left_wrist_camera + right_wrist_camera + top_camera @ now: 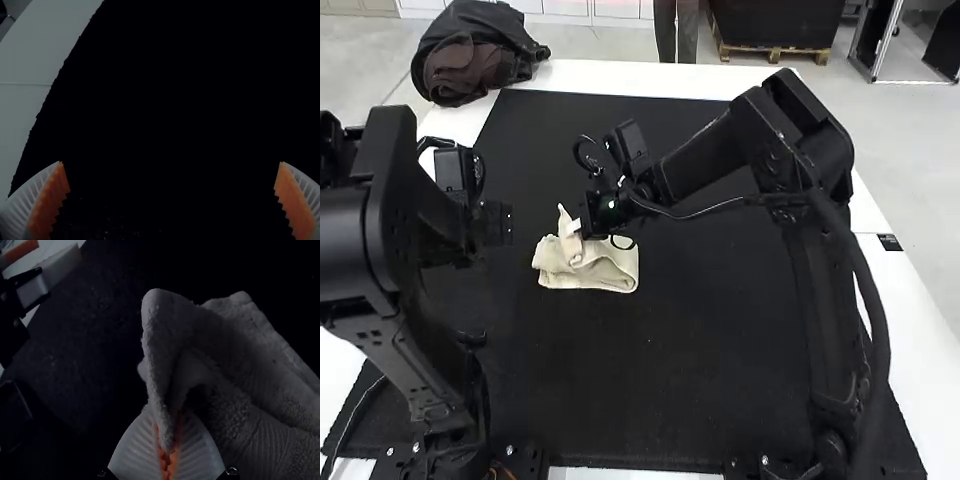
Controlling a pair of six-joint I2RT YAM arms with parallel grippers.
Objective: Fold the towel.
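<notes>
Fingers of the left gripper (499,223) spread wide; those of the right gripper (576,228) pinch a raised part of the towel (605,274). Table (920,330) white, with black mat (670,380) on it. Towel lies on mat between the arms, folded in layers, partly bunched; pinched part stands above the rest.

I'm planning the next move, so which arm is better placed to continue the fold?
Probably the right: the right gripper pinches a raised part of the towel, while the left gripper is open, away from the cloth.
</notes>
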